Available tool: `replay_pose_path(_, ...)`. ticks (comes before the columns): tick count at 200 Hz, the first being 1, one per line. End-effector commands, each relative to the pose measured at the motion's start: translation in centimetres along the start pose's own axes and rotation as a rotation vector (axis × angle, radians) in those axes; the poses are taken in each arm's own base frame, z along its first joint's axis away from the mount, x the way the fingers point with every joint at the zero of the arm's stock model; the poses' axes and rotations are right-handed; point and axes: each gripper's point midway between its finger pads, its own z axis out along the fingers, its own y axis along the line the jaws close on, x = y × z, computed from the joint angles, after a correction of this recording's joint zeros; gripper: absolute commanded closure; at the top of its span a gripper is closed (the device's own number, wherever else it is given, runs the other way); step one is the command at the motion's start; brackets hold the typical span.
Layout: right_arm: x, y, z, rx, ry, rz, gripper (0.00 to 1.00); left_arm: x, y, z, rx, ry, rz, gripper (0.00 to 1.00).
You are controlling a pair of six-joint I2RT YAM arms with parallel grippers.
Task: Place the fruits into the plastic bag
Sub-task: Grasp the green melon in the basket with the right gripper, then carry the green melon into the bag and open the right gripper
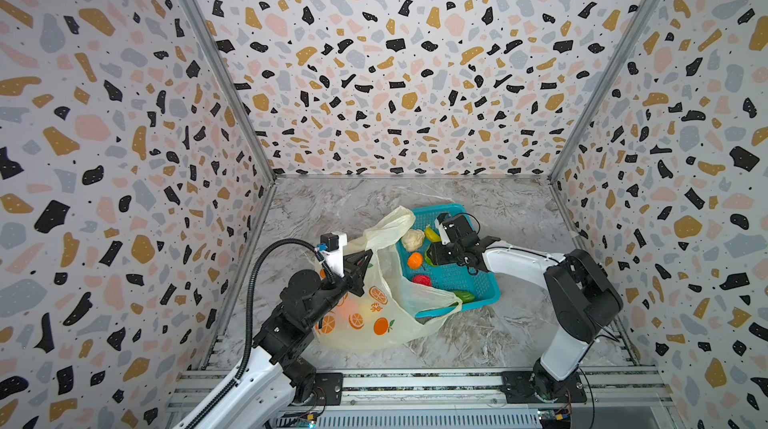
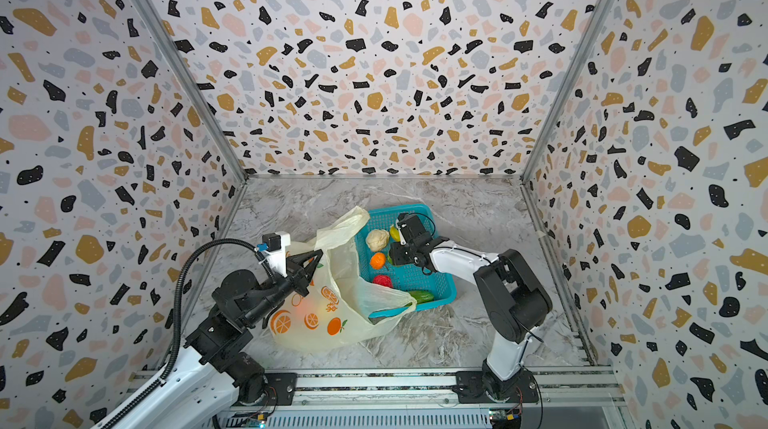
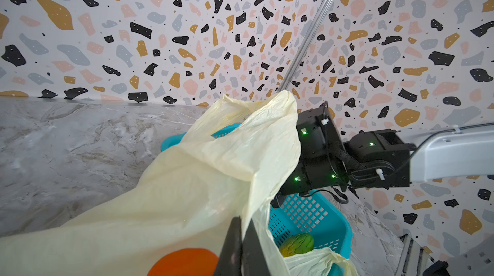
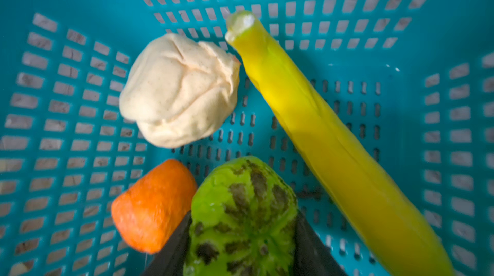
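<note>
grey marble-look table, terrazzo-print walls; orange characters on the plastic bag illegible. left gripper pinches it; right gripper clasps the green round fruit.

White shells, black joints on left arm and right arm. Black corrugated conduit behind the left end effector; green lights on right wrist housing.
</note>
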Motion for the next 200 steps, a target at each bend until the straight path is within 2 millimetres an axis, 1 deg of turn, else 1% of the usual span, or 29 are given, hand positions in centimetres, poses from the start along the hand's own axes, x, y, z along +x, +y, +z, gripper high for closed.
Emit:
replay_pose_path(1,-1.3,1.1,-3.9,-0.054,-0.096,-0.001,0.83,-1.6,-0.1,0.1,0.003,-0.07,-0.008,1.0)
replay_pose_path(25,-1.4,2.1,-7.2,-0.121,-0.162,-0.017,0.86,-1.6,-0.2,0.2,0.01,-0.075,-0.02,1.0)
replay_pose_path(39,-1.6,2.9,-9.2,-0.166,-0.206,-0.038,0.88,-1.1,-0.1,0.4,0.009,-0.062,-0.029,1.0)
replay_pose_path(43,-1.7,3.1,-9.7,-0.175,-0.217,-0.041,0.89,-1.7,-0.3,0.4,0.02,-0.086,-0.027,1.0)
replay_pose_path(57,-2.0,4.1,-11.7,-0.228,-0.262,-0.065,0.89,-1.6,-0.3,0.5,0.021,-0.084,-0.03,1.0)
replay_pose_path(77,-2.1,5.9,-13.8,-0.301,-0.3,-0.104,0.89,-1.6,-0.3,0.8,0.024,-0.079,-0.035,1.0)
replay_pose_path(96,-2.1,8.0,-15.0,-0.356,-0.318,-0.16,0.89,-1.6,-0.4,1.0,0.027,-0.08,-0.046,1.0)
replay_pose_path(116,-1.9,10.2,-15.5,-0.4,-0.326,-0.21,0.89,-1.8,-0.5,1.2,0.031,-0.075,-0.052,1.0)
replay_pose_path(136,-1.9,11.6,-15.3,-0.438,-0.326,-0.227,0.89,-2.1,-0.7,1.1,0.034,-0.074,-0.052,1.0)
replay_pose_path(165,-1.5,13.7,-14.2,-0.477,-0.288,-0.258,0.89,-2.4,-0.8,0.6,0.037,-0.087,-0.054,1.0)
replay_pose_path(200,0.3,16.3,-12.9,-0.521,-0.225,-0.309,0.87,-2.4,-0.9,0.4,0.044,-0.093,-0.062,1.0)
